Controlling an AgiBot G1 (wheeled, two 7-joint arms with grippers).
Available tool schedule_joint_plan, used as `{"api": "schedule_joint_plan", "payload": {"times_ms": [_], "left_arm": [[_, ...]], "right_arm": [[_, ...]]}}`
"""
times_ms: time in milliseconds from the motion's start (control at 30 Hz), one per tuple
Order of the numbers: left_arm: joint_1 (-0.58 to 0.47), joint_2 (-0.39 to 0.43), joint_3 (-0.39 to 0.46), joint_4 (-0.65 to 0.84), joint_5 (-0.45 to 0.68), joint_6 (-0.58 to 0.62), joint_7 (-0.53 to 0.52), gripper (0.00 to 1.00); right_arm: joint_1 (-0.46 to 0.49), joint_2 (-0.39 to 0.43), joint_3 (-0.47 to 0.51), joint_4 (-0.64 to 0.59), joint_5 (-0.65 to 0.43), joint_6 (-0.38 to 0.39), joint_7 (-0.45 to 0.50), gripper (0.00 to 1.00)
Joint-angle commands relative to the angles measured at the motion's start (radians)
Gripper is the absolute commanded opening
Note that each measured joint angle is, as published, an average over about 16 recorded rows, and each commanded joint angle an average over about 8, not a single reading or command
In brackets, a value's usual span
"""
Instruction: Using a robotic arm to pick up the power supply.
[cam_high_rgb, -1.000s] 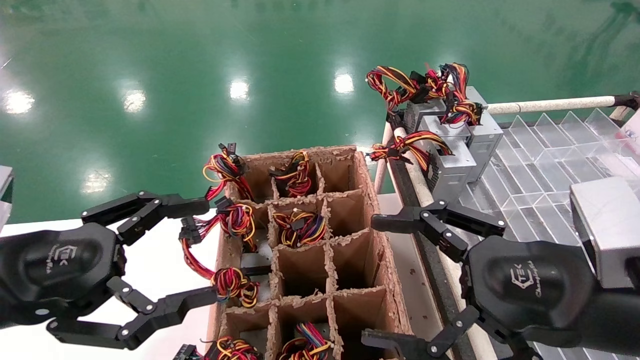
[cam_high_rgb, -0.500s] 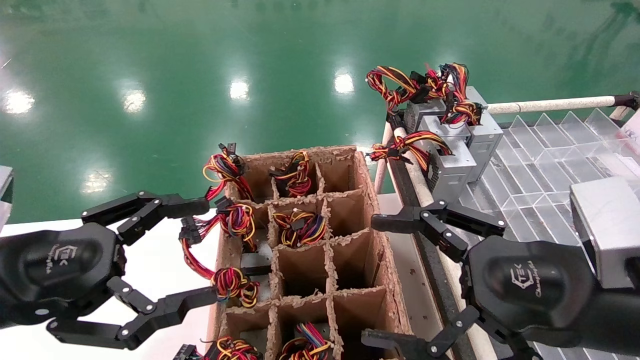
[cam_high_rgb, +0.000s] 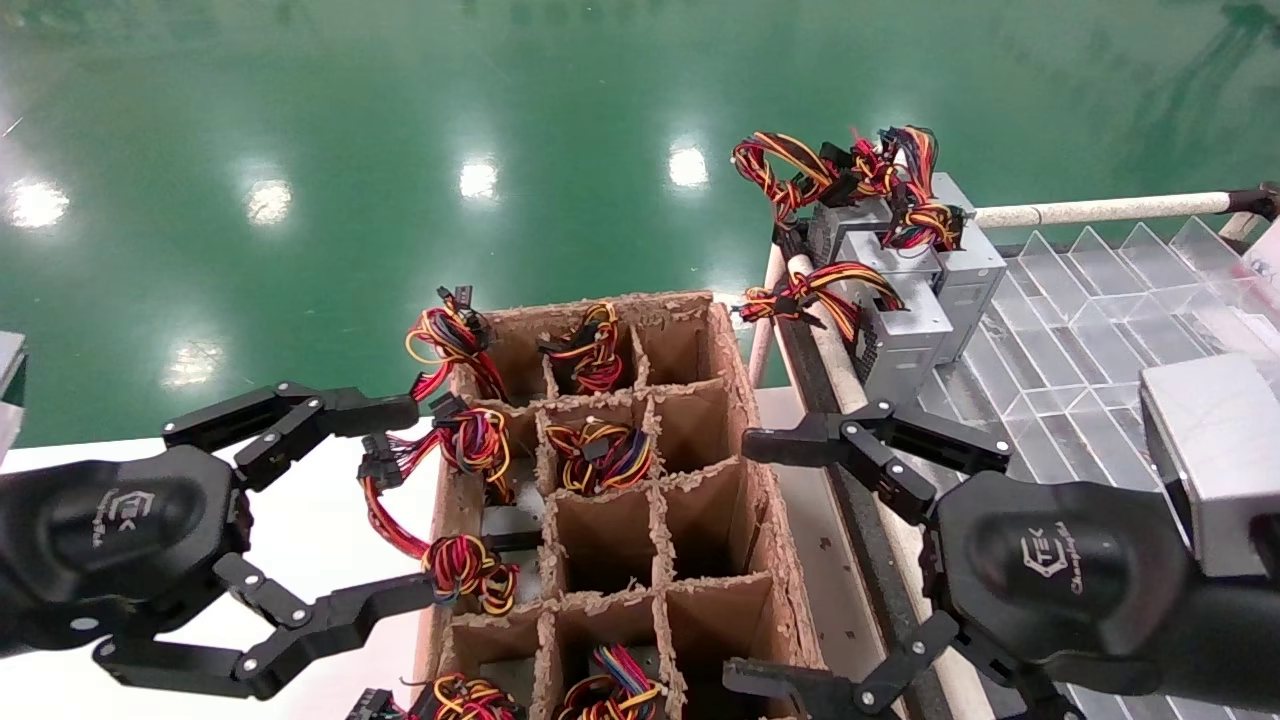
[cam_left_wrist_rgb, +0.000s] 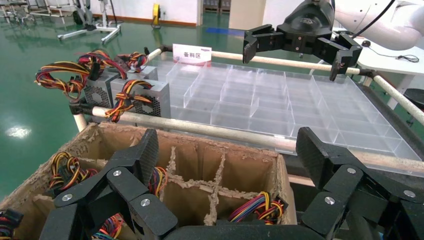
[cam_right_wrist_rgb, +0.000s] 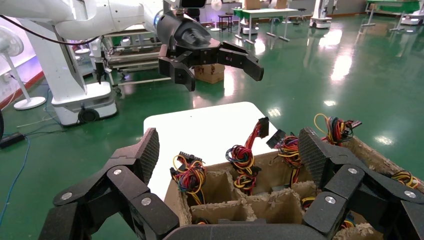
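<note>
Nearest in the head view, the right hand (cam_high_rgb: 760, 560) of the robotic arm (cam_high_rgb: 1090, 585) hovers at the right wall of a cardboard box (cam_high_rgb: 745, 420), its fingers spread wide and holding nothing; a grey metal block (cam_high_rgb: 1215, 455) sits at its wrist. The left hand (cam_high_rgb: 400, 500) hangs on the box's opposite side above the white desk (cam_high_rgb: 310, 520), fingers equally wide and empty, just beside loose wire bundles (cam_high_rgb: 465, 445) spilling over the box's left wall.

The box is split by ragged cardboard dividers into a grid of cells. Several cells on the left and middle hold coils of red, yellow, purple and black wires; the right column and some middle cells look empty from above. The power supply (cam_high_rgb: 605, 455) sits in the middle column, second row from the far end, only its wire coil and black connector showing.

The left wrist view looks across the box (cam_left_wrist_rgb: 200, 145) to what the head view only partly shows: the clear plastic tray (cam_left_wrist_rgb: 280, 105) of many empty compartments, a small label card (cam_left_wrist_rgb: 192, 53) at its far edge, and the right hand (cam_left_wrist_rgb: 295, 47) hanging beyond. The right wrist view shows the reverse: the desk (cam_right_wrist_rgb: 210, 130), the left hand (cam_right_wrist_rgb: 210, 62) and its white arm, and workshop furniture behind.

Farthest, three grey boxes (cam_high_rgb: 915, 270) with red, orange and yellow wires stand at the tray's (cam_high_rgb: 1080, 320) far left corner, above the green floor (cam_high_rgb: 400, 150).
</note>
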Motion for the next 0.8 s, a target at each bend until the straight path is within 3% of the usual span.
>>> {"api": "schedule_joint_plan", "payload": {"times_ms": [33,800], "left_arm": [[0.000,0.000,0.000,0.000,0.000,0.000,0.000,1.00],[0.000,0.000,0.000,0.000,0.000,0.000,0.000,1.00]], "right_arm": [[0.000,0.000,0.000,0.000,0.000,0.000,0.000,1.00],[0.000,0.000,0.000,0.000,0.000,0.000,0.000,1.00]]}}
